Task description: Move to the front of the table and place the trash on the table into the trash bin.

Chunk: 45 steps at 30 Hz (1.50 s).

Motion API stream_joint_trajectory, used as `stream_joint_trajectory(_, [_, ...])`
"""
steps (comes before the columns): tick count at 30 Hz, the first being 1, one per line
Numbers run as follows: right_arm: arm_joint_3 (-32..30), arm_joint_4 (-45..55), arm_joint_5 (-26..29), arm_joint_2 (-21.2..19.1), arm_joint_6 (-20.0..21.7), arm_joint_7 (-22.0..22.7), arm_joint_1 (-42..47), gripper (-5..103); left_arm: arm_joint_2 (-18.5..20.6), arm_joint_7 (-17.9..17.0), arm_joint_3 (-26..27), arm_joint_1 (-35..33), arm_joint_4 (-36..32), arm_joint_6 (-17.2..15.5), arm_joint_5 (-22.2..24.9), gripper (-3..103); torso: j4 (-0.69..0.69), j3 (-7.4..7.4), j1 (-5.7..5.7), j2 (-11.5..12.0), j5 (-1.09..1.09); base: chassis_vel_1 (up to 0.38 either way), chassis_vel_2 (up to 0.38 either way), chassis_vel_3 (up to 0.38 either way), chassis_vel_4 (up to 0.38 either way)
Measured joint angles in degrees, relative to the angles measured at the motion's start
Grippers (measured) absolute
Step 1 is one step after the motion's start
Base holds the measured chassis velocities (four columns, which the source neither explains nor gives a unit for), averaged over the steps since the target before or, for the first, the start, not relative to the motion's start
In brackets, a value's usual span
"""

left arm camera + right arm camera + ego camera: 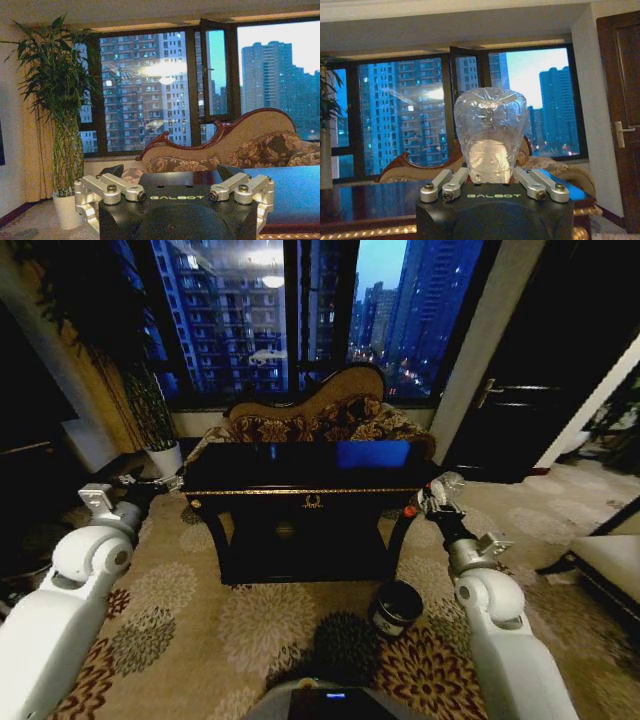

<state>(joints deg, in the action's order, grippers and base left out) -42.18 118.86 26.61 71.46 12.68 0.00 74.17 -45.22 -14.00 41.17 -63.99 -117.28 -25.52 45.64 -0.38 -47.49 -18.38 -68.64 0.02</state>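
The black table with gold trim and a blue reflection on its top stands straight ahead. My right gripper hovers off the table's right front corner, shut on a clear plastic bottle whose red cap points down and to the left. In the right wrist view the bottle sits gripped between the fingers of the right gripper. The black trash bin stands on the carpet below that gripper, nearer to me. My left gripper hangs open by the table's left end; in its own wrist view the left gripper holds nothing.
A patterned sofa stands behind the table under the windows. A tall potted plant is at the back left, a dark door at the back right. A pale seat sits at the right edge. Flowered carpet lies between me and the table.
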Motion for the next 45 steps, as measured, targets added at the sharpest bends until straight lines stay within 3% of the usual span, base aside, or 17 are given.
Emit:
stream_joint_trajectory(4, [0.9,-2.4,-1.9,0.7,-0.3,0.0,0.2,25,-0.6,0.0,-0.3,-0.3,-0.2,0.0,-0.3,100,0.00,0.00,0.01,0.0,-0.01,0.062,-0.063,-0.084,0.077])
stream_joint_trajectory(7, [1.1,-9.3,-6.7,1.4,-2.1,0.0,0.0,25,-1.5,-0.1,-0.6,-0.4,-0.7,0.0,-0.8,100,0.00,-0.04,-0.07,0.1,-0.03,0.000,0.000,0.000,0.000])
stream_joint_trajectory(13, [1.8,-20.2,-10.0,1.4,-4.8,0.0,-1.7,25,-2.6,-0.2,-0.4,-0.9,-1.9,-0.1,-1.0,100,-0.03,-0.05,-0.11,0.1,-0.01,-0.022,0.018,0.018,-0.016])
stream_joint_trajectory(28, [5.4,-59.6,-24.4,3.0,-18.5,0.0,-21.4,25,-3.7,-0.1,4.6,-6.4,-4.8,1.3,-1.5,100,-0.01,-0.03,-0.06,0.0,-0.02,0.000,0.000,0.000,0.000])
stream_joint_trajectory(37, [4.9,-68.2,-29.5,4.1,-21.4,0.0,-24.3,22,-4.3,-0.1,5.2,-7.8,-6.3,1.7,-1.6,100,-0.02,-0.03,-0.05,0.0,-0.02,0.000,0.000,0.000,0.000])
stream_joint_trajectory(40, [4.5,-68.9,-30.1,3.9,-21.5,0.0,-23.6,37,-4.3,-0.2,5.0,-7.7,-6.6,1.7,-1.7,100,-0.01,-0.03,-0.05,0.0,-0.02,0.000,0.000,0.000,0.000])
stream_joint_trajectory(41, [4.5,-68.9,-30.1,3.9,-21.5,0.0,-23.6,37,-4.3,-0.2,5.0,-7.7,-6.6,1.7,-1.7,100,-0.01,-0.03,-0.05,0.0,-0.02,0.000,0.000,0.000,0.000])
stream_joint_trajectory(45, [4.3,-68.3,-28.5,3.6,-21.7,0.0,-22.3,58,-4.3,-0.2,4.8,-8.1,-7.3,1.7,-1.9,100,0.00,-0.02,-0.04,0.0,-0.02,0.000,0.000,0.000,0.000])
